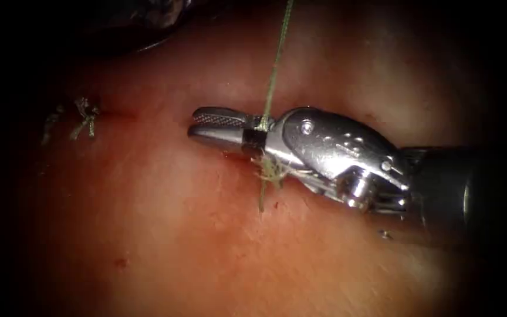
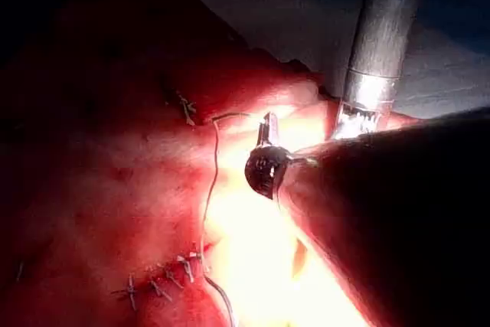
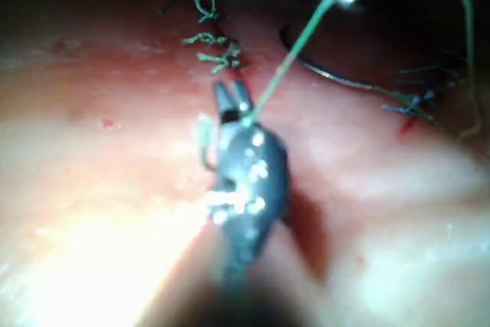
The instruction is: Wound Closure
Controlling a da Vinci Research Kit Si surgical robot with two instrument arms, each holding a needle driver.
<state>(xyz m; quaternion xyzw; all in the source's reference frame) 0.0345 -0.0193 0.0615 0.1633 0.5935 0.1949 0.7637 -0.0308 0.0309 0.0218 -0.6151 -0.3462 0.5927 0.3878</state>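
While its ridged steel jaws gape, the right tool straddles taut green thread.

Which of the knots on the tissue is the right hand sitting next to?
The frayed knot just under the right hand, where the taut thread crosses its slightly parted jaws; the other knot lies far left.

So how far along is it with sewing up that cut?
Partly done, I'd say. Knotted stitches with cut ends already sit on the tissue at the endoscope view's left. In hand: the right gripper has the green thread running taut between its slightly parted jaws, above another knot. The needle lies free on the tissue. How much cut remains open, I can't tell.
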